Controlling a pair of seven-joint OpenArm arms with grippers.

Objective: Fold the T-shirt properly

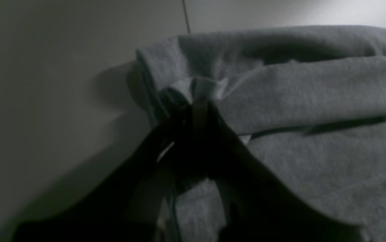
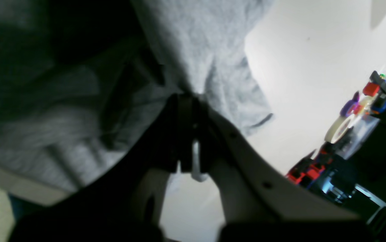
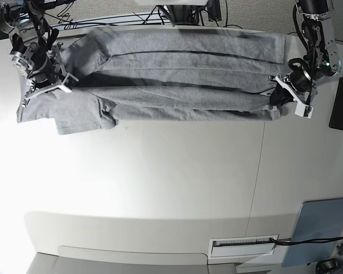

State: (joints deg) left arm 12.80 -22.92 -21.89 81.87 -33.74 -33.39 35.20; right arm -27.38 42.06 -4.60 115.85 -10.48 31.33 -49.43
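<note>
The T-shirt [image 3: 177, 74] lies stretched crosswise along the far edge of the table [image 3: 160, 182], spanning nearly from one arm to the other. I see long lengthwise creases and dark fold lines running across it, so I judge a first lengthwise fold is in place or being made; the far layer sits over the near one. No printed lettering shows from the base view.

Left gripper [image 1: 198, 97]: jaws pinched tight on a bunched fold of grey cloth at the shirt's end, several layers stacked beside it. In the base view it sits at the right end of the garment, cloth drawn to it.

Right gripper [image 2: 189, 101]: jaws closed narrow on a gathered bit of fabric, cloth hanging slack around it. In the base view it is at the left end, above a sleeve [image 3: 77, 117] that spills loose toward the near side.

My read on progress: early to middle. Both ends are held and the shirt is taut between the arms. Left to do, as I judge it: tidy that loose sleeve, flatten the long fold, then fold crosswise into a compact stack. The near edge looks uneven, so the fold may need squaring.
</note>
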